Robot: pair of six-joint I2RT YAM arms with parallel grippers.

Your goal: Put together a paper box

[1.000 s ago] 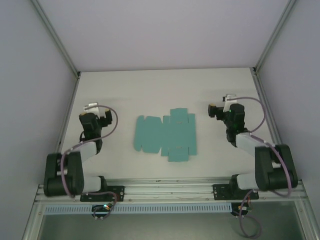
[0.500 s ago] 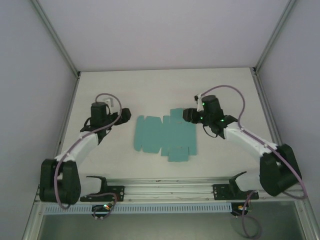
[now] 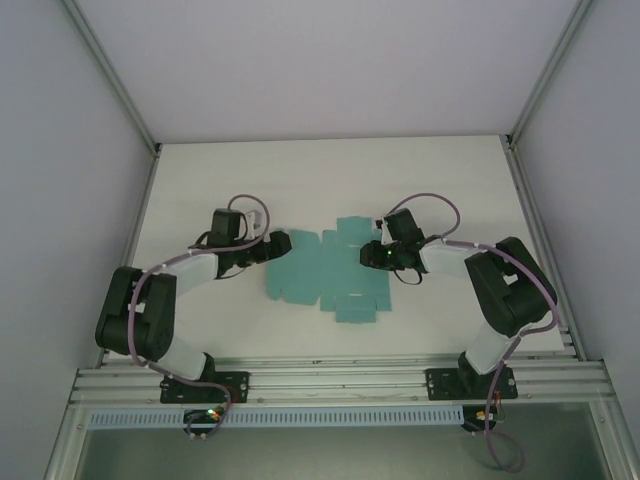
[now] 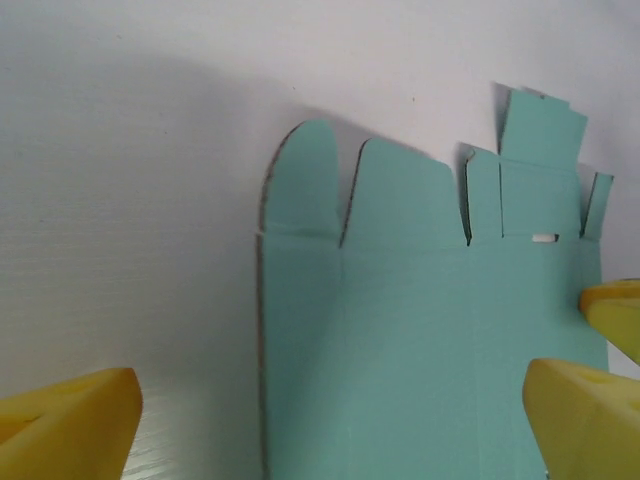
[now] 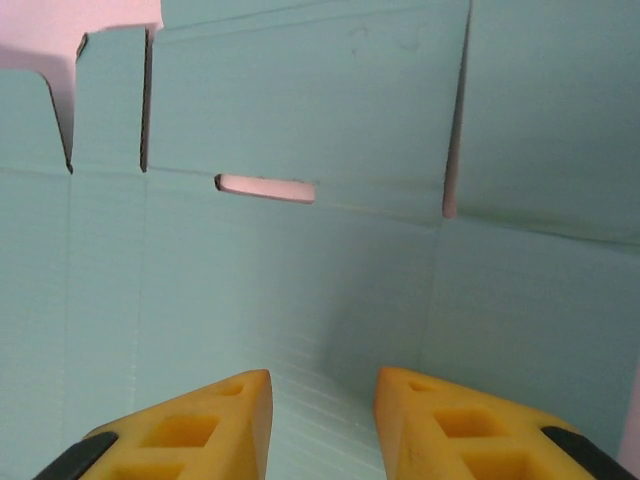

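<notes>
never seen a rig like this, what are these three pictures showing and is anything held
Two robot arms are bolted at a white table's near edge. The overhead picture is from a fixed camera above and behind them. The other two come from cameras on each wrist; the yellow wedges are that arm's own fingers. On the table lies a flat teal card sheet, the unfolded paper box. The left gripper is wide open at its left edge, the right gripper slightly open over its right part. Nothing is held.

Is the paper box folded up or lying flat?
Flat: the paper box lies spread on the table, every flap and tab level with the panels; no fold raised.
</notes>
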